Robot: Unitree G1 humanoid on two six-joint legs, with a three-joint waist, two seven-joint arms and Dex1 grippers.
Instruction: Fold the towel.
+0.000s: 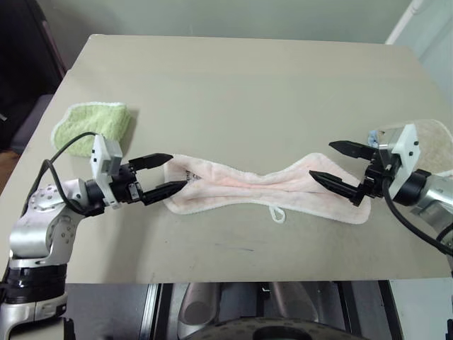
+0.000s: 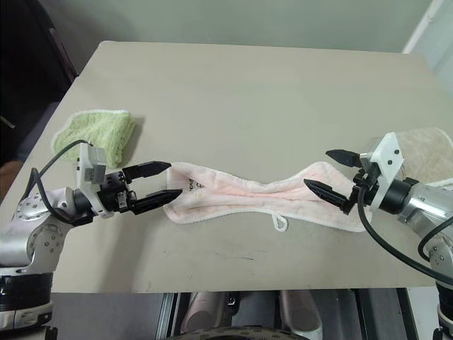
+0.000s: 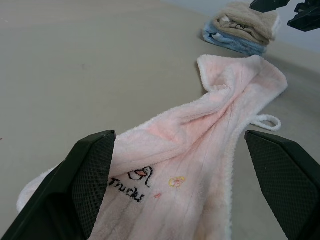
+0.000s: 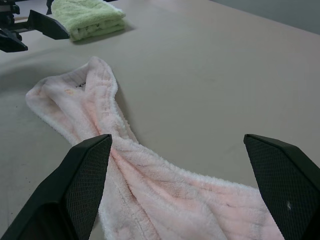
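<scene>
The pale pink towel (image 1: 255, 185) lies stretched out and bunched into a long narrow strip across the table, with its white loop (image 1: 277, 214) on the near edge and a dark printed logo (image 3: 131, 186) at its left end. My left gripper (image 1: 164, 175) hovers open at the towel's left end, fingers spread above and below the edge. At the right end, my right gripper (image 1: 338, 164) stands open, its lower finger over the cloth. Nothing is held in either one.
A folded light green towel (image 1: 94, 124) lies at the table's left side. A beige towel with a blue layer (image 3: 243, 27) sits at the right edge. The table (image 1: 248, 85) has bare room behind the pink towel.
</scene>
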